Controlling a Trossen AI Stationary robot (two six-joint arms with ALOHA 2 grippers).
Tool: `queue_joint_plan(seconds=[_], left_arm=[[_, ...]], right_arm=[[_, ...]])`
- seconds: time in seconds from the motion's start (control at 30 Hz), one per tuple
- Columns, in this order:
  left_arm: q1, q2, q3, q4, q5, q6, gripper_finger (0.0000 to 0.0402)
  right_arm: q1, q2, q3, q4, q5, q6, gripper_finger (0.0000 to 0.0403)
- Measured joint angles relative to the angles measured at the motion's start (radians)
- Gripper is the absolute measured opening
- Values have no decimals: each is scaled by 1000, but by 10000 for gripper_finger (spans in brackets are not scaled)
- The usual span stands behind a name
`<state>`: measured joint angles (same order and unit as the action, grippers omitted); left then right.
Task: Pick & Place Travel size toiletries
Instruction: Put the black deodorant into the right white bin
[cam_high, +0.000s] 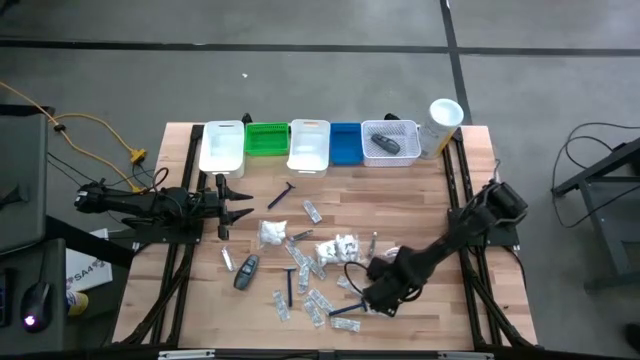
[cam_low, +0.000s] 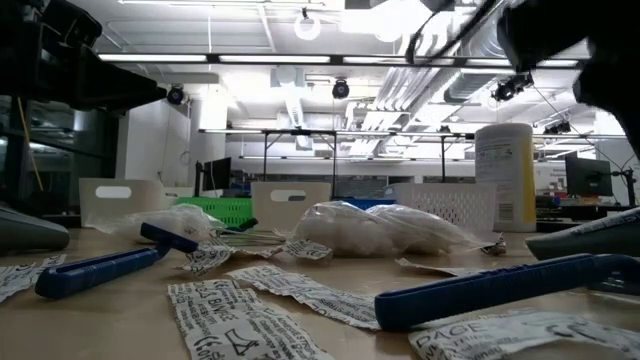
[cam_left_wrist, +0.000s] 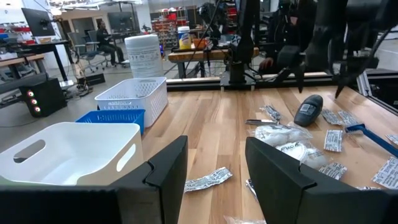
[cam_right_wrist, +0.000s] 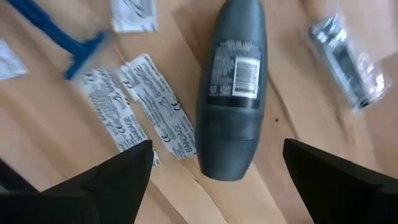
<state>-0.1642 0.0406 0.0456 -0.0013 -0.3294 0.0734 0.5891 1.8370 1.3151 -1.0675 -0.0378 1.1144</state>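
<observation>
— At the near edge of the surface (cam_high: 400, 200), why does the right gripper (cam_right_wrist: 217, 149) hang so low over the clutter?

— Its fingers (cam_right_wrist: 118, 177) are spread wide, one on each side of a dark oval container (cam_right_wrist: 231, 93) that lies flat on the wood; nothing is gripped; I'd judge it is lined up along the container's length so the jaws can close across the narrow sides.

— And what lies around it?

— Bandage sachets (cam_right_wrist: 155, 118) just beside the container, one touching its lower end; a blue razor (cam_right_wrist: 65, 40) and a silvery tube (cam_right_wrist: 345, 59) lie apart from it; a grab could drag that touching sachet along.

— Farther in?

— A heap of clear sachets (cam_high: 340, 248) mid-surface; a second dark container (cam_high: 246, 270) lies towards the left side.

— The left arm?

— Its gripper (cam_left_wrist: 216, 155) waits above the left side, jaws part-way apart and empty, pointing across the surface; probably parked clear of the right arm's reach.

— And the far edge?

— A row of bins (cam_high: 308, 148); the mesh one (cam_high: 405, 130) already holds a dark container (cam_high: 381, 146), so that looks the likely home for this one; a white canister (cam_high: 443, 120) stands beside it.
</observation>
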Motion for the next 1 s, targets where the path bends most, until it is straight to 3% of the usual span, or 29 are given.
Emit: queue_joint_plan(seconds=[0.2, 0.43, 1.0], left_arm=[[0, 0, 0, 0, 0, 0, 162], [0, 0, 0, 0, 0, 0, 162], [0, 0, 0, 0, 0, 0, 162]], right_arm=[[-17, 69, 0, 3, -76, 43, 351], [-54, 115, 0, 11, -77, 42, 348], [-98, 117, -66, 23, -152, 53, 306]])
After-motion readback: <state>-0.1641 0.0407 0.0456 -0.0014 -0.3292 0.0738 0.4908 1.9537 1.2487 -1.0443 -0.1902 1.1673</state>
